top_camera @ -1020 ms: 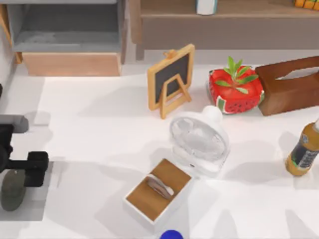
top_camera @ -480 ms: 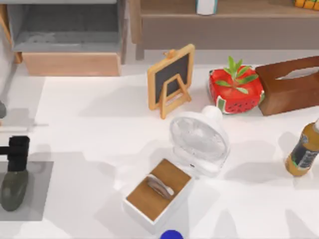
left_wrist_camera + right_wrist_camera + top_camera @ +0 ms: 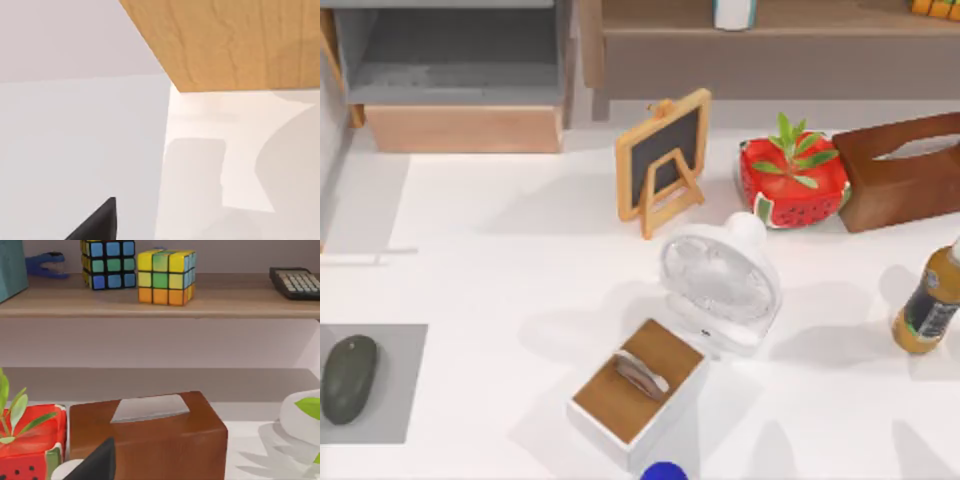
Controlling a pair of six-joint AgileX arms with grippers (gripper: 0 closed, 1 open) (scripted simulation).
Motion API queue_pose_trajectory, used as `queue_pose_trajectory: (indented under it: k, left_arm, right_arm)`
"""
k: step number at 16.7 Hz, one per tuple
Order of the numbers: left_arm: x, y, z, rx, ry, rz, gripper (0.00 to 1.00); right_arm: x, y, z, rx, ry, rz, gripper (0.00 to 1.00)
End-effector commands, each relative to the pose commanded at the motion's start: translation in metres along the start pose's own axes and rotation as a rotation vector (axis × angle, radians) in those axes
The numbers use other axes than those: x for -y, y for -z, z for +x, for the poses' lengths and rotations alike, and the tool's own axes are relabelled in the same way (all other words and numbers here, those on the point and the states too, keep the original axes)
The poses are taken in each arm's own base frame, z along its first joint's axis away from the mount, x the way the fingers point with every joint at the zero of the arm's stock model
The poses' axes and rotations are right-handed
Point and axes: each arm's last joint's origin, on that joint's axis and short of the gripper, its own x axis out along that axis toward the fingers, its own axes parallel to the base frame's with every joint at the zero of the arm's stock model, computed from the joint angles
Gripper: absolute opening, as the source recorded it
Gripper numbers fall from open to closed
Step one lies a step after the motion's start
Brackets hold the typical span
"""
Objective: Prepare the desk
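Note:
The white desk spans the top view. At its front left a dark mouse lies alone on a grey pad. In the left wrist view a black part of my left gripper hangs over the desk's edge, near the light-wood drawer box. In the right wrist view a black part of my right gripper faces the brown tissue box.
A small chalkboard, a white fan, a wood-topped white box, a watermelon planter, the tissue box and a bottle stand mid-desk and to the right. The drawer box and shelf line the back.
My left arm has pulled back off the left edge of the top view. The mouse stays lying on the grey pad.

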Motion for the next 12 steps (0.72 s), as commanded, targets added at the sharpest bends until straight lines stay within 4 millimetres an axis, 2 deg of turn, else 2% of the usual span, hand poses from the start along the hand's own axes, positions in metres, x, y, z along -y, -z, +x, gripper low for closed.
queue_pose_trajectory:
  k: [3,6,8,12]
  left_arm:
    - [-0.039,0.031,-0.001,0.163,-0.217,0.221,1.00]
    - [-0.052,0.045,-0.008,0.287,-0.394,0.506,1.00]
    - [-0.046,0.045,-0.010,0.369,-0.461,0.699,1.00]
    - [-0.015,0.033,-0.008,0.569,-0.490,1.017,1.00]
  right_arm:
    - [0.000,0.000,0.000,0.000,0.000,0.000,1.00]
    - [0.000,0.000,0.000,0.000,0.000,0.000,1.00]
    - [0.000,0.000,0.000,0.000,0.000,0.000,1.00]
    - [0.000,0.000,0.000,0.000,0.000,0.000,1.00]
